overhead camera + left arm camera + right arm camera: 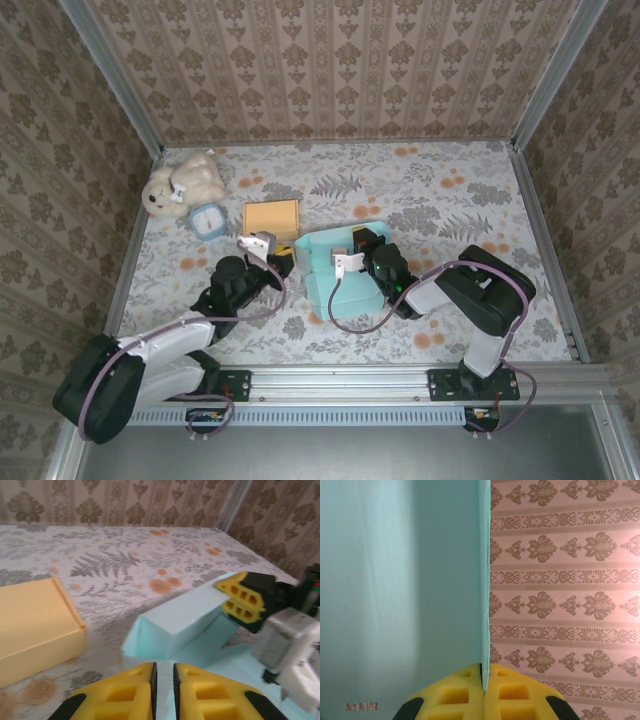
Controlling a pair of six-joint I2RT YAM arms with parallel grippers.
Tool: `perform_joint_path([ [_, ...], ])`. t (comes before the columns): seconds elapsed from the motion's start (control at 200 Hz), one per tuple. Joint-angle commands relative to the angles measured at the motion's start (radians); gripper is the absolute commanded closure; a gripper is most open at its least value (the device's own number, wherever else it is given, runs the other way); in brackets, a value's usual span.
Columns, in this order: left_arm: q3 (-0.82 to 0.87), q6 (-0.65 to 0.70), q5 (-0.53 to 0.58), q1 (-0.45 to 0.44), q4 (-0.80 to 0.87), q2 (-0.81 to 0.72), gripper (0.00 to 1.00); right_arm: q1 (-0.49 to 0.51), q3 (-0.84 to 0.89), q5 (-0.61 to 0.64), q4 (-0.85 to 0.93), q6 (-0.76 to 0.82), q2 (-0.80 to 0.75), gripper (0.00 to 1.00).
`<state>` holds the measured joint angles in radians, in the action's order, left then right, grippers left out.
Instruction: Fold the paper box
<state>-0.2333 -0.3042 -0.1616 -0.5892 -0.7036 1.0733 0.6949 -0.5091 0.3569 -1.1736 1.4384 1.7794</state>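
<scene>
Paper box (322, 290), mid surface (450, 200), is half-formed: right gripper (484, 675) pinches an upright wall; left gripper (163, 677), barely parted, holds nothing. Next, probably, press the near end wall up.

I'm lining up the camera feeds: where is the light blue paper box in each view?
Top external: paper box, table centre.
Left wrist: centre to right, right of the orange box.
Right wrist: left half, its edge pinched by the right gripper.
Shared landmark: the patterned wallpaper, behind in all three.
</scene>
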Motion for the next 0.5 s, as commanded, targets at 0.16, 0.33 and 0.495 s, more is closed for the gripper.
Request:
perform_joint_path([
  [0.16, -0.043, 0.033, -0.254, 0.070, -0.164, 0.286, 0.75, 0.006, 0.020, -0.014, 0.068, -0.045, -0.021, 1.00],
  [0.33, -0.032, -0.011, -0.353, 0.175, -0.417, 0.475, 0.75, 0.006, 0.023, -0.017, 0.068, -0.050, -0.023, 1.00],
  [0.495, -0.061, -0.081, -0.519, 0.272, -0.604, 0.655, 0.75, 0.006, 0.020, -0.020, 0.071, -0.048, -0.020, 1.00],
])
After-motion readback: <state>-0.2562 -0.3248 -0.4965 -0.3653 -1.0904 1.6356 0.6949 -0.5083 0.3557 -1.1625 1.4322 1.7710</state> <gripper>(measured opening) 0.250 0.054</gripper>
